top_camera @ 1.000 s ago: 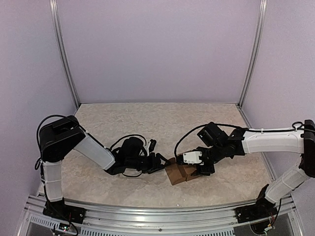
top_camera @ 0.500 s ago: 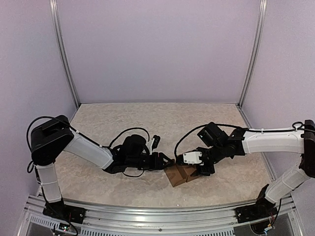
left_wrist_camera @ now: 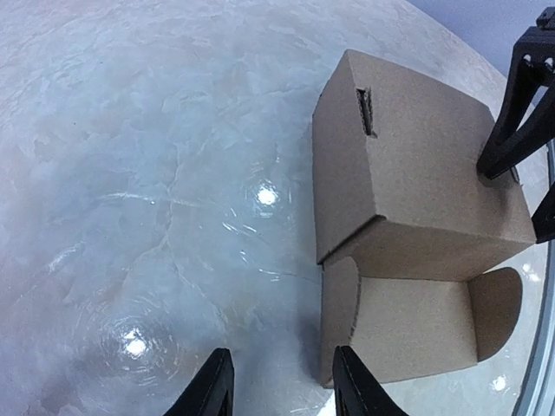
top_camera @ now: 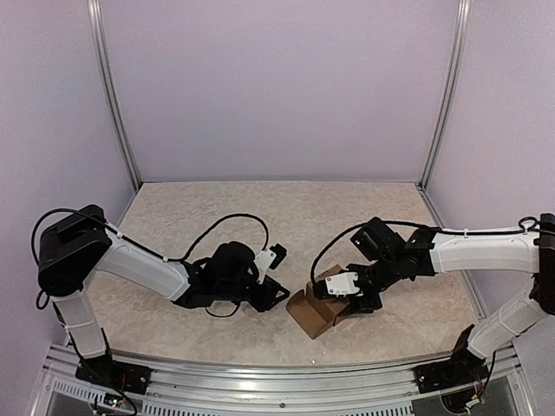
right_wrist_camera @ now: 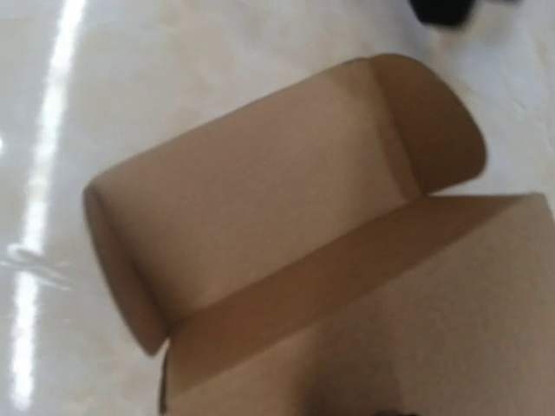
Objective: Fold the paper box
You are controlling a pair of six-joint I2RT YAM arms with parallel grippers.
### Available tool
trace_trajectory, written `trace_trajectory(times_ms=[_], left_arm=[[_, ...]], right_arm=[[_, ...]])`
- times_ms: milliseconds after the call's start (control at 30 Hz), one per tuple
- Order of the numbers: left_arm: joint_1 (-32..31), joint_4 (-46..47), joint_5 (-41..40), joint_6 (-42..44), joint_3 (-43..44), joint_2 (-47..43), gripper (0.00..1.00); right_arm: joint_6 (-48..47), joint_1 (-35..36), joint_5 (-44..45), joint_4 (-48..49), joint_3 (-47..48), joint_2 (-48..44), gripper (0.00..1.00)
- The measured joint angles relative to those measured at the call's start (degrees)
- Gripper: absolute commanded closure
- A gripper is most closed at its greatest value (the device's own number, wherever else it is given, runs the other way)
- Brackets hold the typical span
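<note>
Right gripper [top_camera: 353,301] jaws obscured; paper box [top_camera: 312,312] grip unclear.

Overhead, two wrist close-ups: paper box [top_camera: 310,312]

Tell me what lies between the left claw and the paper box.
Only bare marbled tabletop; the left wrist view shows the left claw short of the paper box, nothing between.

One paper box [top_camera: 312,312] is counted on the one worktop [top_camera: 260,217]. Two arms are seen, the left arm [top_camera: 139,264] and the right arm [top_camera: 477,250]. Two end effectors are counted: the left end effector [top_camera: 279,295] and the right end effector [top_camera: 354,303].
</note>
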Motion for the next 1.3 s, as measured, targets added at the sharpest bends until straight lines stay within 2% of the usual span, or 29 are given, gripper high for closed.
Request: trace_trajectory(times_ms=[367,633,1300], left_arm=[[-1.5,3.2,-0.2,6.0,-0.6,3.2,0.65],[-8.3,2.3,-5.0,5.2,-4.8,0.3,0.66],[-11.1,1.4,-11.9,2.8,-1.2,4.0,0.94]], right_arm=[[-3.4,0.0,-3.1,-2.4,0.0,-0.7,0.4],[-3.9,0.6,-1.6,-2.4,-0.2,-2.2,0.39],[-5.6,4.6,3.2,0.4,-2.5,-2.2,0.4]])
